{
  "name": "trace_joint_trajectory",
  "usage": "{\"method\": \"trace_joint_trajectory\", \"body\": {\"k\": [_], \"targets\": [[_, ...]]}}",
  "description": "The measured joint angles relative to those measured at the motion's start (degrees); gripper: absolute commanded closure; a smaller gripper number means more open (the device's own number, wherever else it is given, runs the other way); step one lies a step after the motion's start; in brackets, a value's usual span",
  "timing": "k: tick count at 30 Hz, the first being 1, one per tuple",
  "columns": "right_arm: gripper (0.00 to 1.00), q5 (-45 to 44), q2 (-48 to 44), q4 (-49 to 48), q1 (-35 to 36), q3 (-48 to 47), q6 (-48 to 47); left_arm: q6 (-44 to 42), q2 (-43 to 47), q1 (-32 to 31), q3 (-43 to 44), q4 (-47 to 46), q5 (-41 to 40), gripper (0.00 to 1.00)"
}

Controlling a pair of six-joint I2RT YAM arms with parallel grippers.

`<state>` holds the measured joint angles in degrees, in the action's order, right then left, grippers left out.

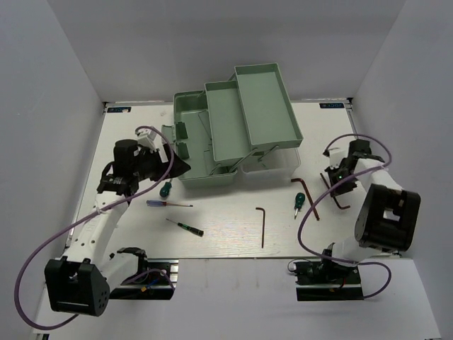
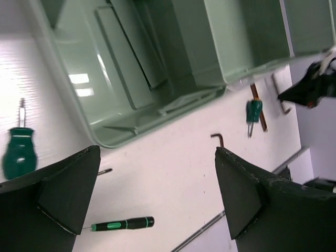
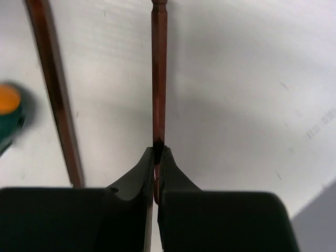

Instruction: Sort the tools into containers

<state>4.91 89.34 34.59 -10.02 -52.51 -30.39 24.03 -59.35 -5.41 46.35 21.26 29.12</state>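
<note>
The pale green toolbox [image 1: 233, 127] stands open at the back middle, tiers folded out. My left gripper [image 1: 182, 167] is open and empty beside its front left corner, above the table [image 2: 157, 157]. Near it lie a stubby green screwdriver [image 1: 166, 188], a blue-purple screwdriver [image 1: 168, 204] and a thin dark screwdriver with green bands [image 1: 185, 227]. A dark hex key [image 1: 262, 227] lies in the middle. My right gripper [image 1: 338, 185] is shut on a reddish-brown hex key [image 3: 159, 73]. A second reddish hex key [image 1: 308, 197] and another green screwdriver [image 1: 299, 202] lie left of it.
White walls close in the table on three sides. The table's front edge [image 1: 233, 258] runs just past the dark hex key. In the left wrist view the toolbox's lower tray [image 2: 131, 79] is close ahead of the fingers.
</note>
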Motion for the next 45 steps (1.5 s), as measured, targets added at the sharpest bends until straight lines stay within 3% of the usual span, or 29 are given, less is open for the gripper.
{"method": "trace_joint_trajectory", "body": {"k": [4,10,17,21,26,29,32,36,40,45], "targets": [[1.00,7.13,-9.27,7.34,-4.39,-3.30,-4.72,-0.66,-1.68,-4.61,0.00,0.13,-0.17,0.00],[1.00,25.55,-21.59,23.63,-4.48,-14.62,-17.59,-3.21,-6.05,-14.45,1.53,2.86,-3.54,0.00],[1.00,43.12,-14.69,37.38,3.37,-42.93,-22.99,-5.57,-7.10,-25.22,1.77,7.30,-12.17,0.00],[1.00,48.19,-9.77,37.33,13.92,-51.34,-16.11,-5.03,-7.10,-29.59,1.77,7.72,-16.20,0.00],[1.00,46.88,-1.07,26.84,30.84,-54.10,2.89,-1.75,-6.91,-33.22,0.59,6.51,-21.09,0.00],[1.00,43.80,10.93,20.52,37.51,-64.65,14.32,1.03,-4.22,-33.77,-2.71,6.49,-24.04,0.00],[1.00,39.01,21.81,13.20,42.34,-72.61,22.88,4.13,2.05,-33.75,-6.32,6.67,-26.45,0.00],[1.00,33.00,29.59,6.84,47.21,-74.03,31.43,8.50,8.98,-33.73,-9.94,4.72,-26.97,0.00],[1.00,28.20,34.01,1.49,50.42,-74.05,36.92,10.86,7.82,-33.77,-11.39,3.63,-26.73,0.00],[1.00,22.53,36.68,-3.45,51.39,-74.05,41.05,9.66,1.97,-33.77,-9.97,3.45,-25.86,0.23]]}}
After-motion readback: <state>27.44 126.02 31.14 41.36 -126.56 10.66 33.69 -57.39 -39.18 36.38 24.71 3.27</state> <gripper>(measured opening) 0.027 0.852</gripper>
